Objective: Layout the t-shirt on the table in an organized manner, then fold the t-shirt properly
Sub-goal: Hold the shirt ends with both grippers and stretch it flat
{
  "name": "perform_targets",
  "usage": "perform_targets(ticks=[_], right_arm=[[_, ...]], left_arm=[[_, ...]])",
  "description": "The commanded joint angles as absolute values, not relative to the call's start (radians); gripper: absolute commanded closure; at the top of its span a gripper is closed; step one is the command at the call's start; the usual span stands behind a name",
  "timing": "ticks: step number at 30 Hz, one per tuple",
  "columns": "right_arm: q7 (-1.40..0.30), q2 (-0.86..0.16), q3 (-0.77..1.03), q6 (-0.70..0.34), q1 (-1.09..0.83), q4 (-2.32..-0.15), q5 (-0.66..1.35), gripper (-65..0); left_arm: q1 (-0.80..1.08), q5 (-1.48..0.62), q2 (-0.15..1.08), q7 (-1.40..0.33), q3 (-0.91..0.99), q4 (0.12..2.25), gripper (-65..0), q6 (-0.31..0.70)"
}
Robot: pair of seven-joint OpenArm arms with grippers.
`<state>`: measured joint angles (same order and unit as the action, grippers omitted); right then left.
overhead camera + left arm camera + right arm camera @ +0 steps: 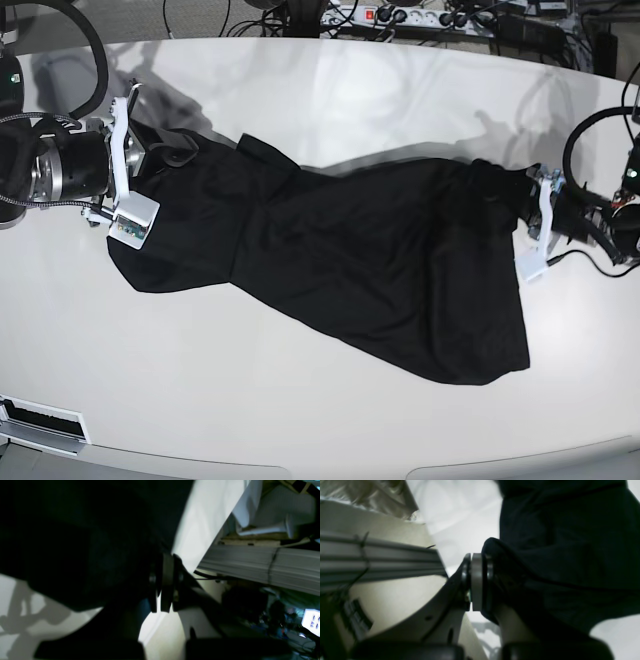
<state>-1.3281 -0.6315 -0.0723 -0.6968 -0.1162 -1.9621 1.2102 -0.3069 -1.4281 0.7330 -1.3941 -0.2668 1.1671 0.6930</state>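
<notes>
Black t-shirt (350, 260) between 2 clamped grippers

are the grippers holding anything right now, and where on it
Both are shut on the t-shirt. The right gripper pinches its edge at one end, the left gripper the edge at the opposite end, cloth stretched between them over the table.

T-shirt (340, 260) lies across table (300, 400), apparently outstretched.

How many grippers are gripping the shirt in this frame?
2. The right gripper clamps the t-shirt at its end on the base view's left; the left gripper clamps the opposite end, on that view's right. None hidden.
</notes>
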Motion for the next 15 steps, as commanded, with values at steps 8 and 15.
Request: perform_targets(ticks=[8, 15], right_arm=[[-1.259, -0.652, -0.065, -0.698, -0.103, -1.972, 0.920, -28.5], [-1.217, -0.662, -0.003, -0.660, -0.080, -1.972, 0.921, -37.3]], left_arm=[[-0.310, -1.351, 0.789, -1.396, -0.254, 1.171, -7.7, 0.698], [-0.310, -1.335, 0.806, -1.396, -0.254, 1.171, -31.2, 0.698]])
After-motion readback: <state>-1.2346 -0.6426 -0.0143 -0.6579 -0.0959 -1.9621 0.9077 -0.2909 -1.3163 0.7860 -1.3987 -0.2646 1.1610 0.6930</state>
